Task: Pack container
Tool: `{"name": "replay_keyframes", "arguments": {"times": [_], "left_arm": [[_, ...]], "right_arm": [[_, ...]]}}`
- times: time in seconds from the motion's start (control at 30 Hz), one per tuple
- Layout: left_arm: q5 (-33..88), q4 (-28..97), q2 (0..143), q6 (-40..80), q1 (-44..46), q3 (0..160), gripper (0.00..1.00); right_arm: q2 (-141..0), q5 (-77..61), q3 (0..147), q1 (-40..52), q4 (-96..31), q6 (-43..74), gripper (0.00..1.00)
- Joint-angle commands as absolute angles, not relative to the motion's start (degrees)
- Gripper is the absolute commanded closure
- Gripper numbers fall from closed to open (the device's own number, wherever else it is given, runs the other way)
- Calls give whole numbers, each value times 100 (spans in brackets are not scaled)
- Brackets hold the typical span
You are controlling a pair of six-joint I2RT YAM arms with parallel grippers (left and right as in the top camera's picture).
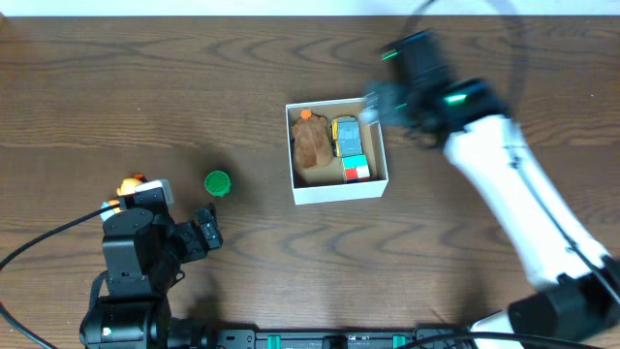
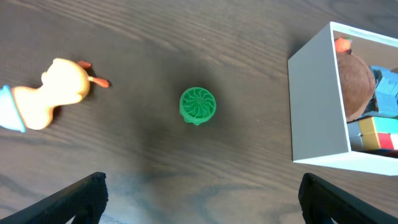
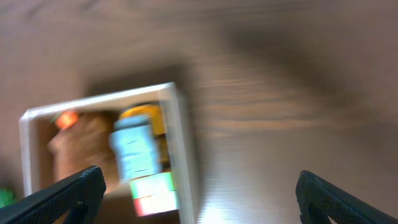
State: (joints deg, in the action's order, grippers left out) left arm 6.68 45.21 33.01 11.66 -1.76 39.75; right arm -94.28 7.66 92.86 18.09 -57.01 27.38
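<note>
The container (image 1: 339,187) lies just left of the blurred, seemingly open right claw (image 1: 373,103).

place: robot test lab, most likely | setup: left arm (image 1: 131,257) and right arm (image 1: 513,194) mounted along one edge of a dark wood-grain counter (image 1: 145,78) | wiring: black cables running to the arms | props: duck toy (image 2: 56,93), green disc (image 1: 217,182), white cardboard container (image 1: 334,191) holding small toys

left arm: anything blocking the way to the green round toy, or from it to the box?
Nothing visible. Bare table lies between the open left gripper and the green round toy, and between that toy and the container. The duck toy lies on the toy's other side, away from the container.
</note>
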Motion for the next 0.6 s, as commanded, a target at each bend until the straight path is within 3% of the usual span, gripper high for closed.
{"name": "replay_keyframes", "arguments": {"times": [0.0,0.2,0.57], "left_arm": [[414,4689,3415,1643,-183,4316,2],[-556,5605,4737,2095,-696,5452,2],[-311,5535,7461,2443,-2252,6167,2]], "right_arm": [[-9338,351,9301,919,-6130,2683,1],[-9397,143,8790,-222,-6648,2206,1],[-9400,148,7972,-412,-6482,1800,1]]}}
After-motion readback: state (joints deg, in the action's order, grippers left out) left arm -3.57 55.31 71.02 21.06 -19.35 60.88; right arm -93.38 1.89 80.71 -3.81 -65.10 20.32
